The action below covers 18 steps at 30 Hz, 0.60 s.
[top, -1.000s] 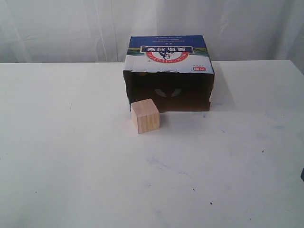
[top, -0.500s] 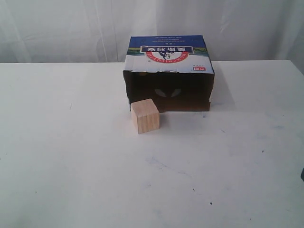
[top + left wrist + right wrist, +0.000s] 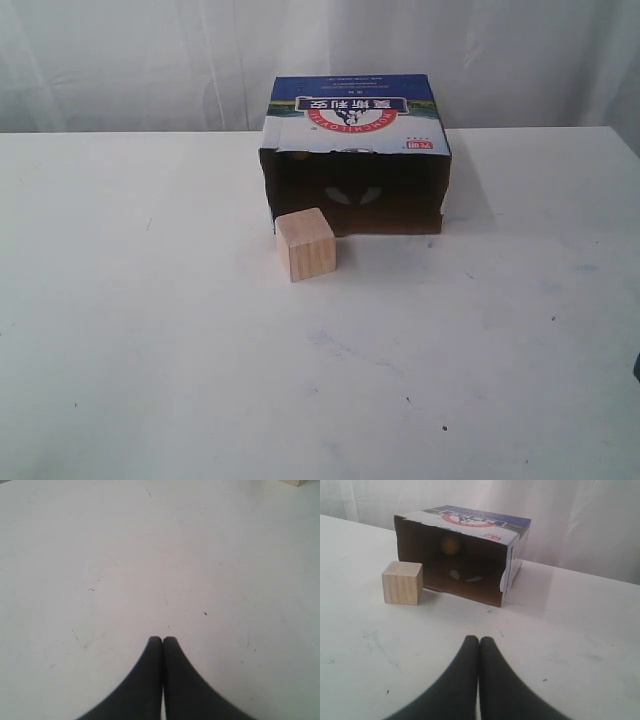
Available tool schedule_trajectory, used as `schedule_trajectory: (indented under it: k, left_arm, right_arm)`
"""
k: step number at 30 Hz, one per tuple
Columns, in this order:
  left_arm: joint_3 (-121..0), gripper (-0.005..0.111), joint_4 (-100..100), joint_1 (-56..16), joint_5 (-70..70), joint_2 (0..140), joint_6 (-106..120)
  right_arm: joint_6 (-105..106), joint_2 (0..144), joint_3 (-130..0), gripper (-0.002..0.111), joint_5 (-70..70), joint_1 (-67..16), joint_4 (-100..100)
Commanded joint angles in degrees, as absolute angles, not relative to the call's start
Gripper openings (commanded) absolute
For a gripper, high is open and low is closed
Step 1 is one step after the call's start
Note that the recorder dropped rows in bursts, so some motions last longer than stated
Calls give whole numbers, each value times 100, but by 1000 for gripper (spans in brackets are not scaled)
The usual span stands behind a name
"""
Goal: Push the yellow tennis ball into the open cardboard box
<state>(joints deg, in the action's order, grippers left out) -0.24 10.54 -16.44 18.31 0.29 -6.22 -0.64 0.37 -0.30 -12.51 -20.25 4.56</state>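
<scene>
**Ball Appears Already Inside Box, Both Hands Closed and Empty**

The yellow tennis ball (image 3: pixel 451 544) shows as a blurred yellow spot deep in the dark interior of the open cardboard box (image 3: pixel 355 120). The box sits at 12 o'clock on the desk (image 3: pixel 150 350), its mouth facing 6. The right hand (image 3: pixel 479 639), fingers pressed together and holding nothing, faces that mouth and looks the nearer. The left hand (image 3: pixel 162 640), likewise closed and empty, views mostly bare desk. A wooden cube (image 3: pixel 306 244) stands at the mouth's 7 o'clock. The exterior view shows just a sliver of the ball.
</scene>
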Motion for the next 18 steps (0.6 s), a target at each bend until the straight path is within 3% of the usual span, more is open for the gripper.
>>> schedule_trajectory:
  k: [1, 18]
  left_arm:
    - [0, 0, 1073, -1673, 1900, 0, -609]
    - [0, 0, 1073, -1673, 1900, 0, -609]
  right_arm:
    - [0, 0, 0, 0, -1260, -1985, 446]
    - [-51, 0, 0, 0, -1260, -1985, 446]
